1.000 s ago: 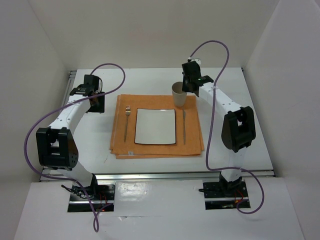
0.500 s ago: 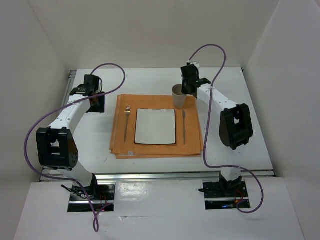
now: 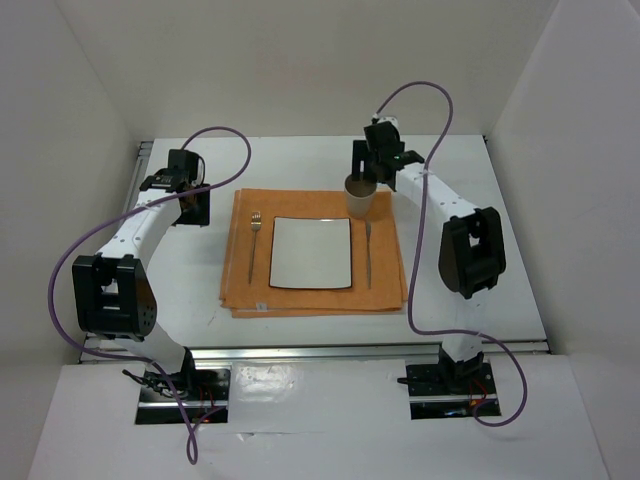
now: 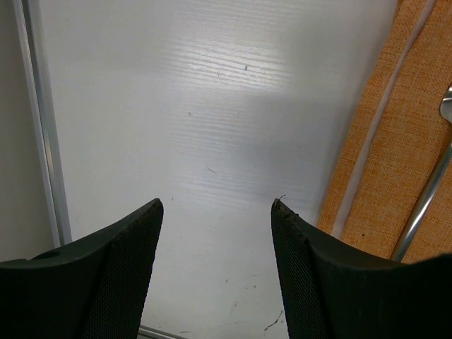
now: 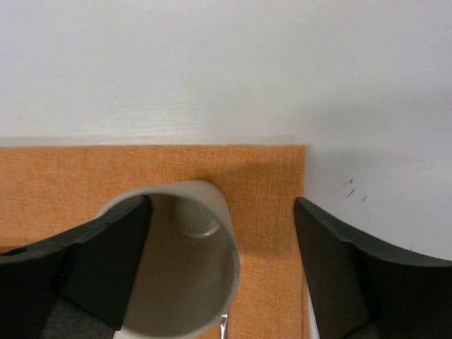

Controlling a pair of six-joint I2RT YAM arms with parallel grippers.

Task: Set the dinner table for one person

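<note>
On the white dinner table (image 3: 455, 285) lies an orange placemat (image 3: 313, 300) with a square white plate (image 3: 311, 252), a fork (image 3: 253, 246) to its left and a knife (image 3: 368, 250) to its right. A beige cup (image 3: 359, 196) stands upright on the placemat's far right corner. My right gripper (image 3: 364, 178) hangs open over the cup (image 5: 176, 268). Its left finger is at the cup's mouth and its right finger (image 5: 353, 275) is well clear of the wall. My left gripper (image 3: 193, 210) is open over bare table (image 4: 198, 106), with nothing between its fingers.
Aluminium rails (image 3: 140, 170) run along the table's left and near edges. White walls close in the back and both sides. In the left wrist view, the placemat's edge (image 4: 395, 141) and the fork's handle (image 4: 427, 198) lie just right of my left fingers.
My right gripper has opened wide and let go of the cup's rim. The cup stays on the placemat's corner. The left arm has not moved.
</note>
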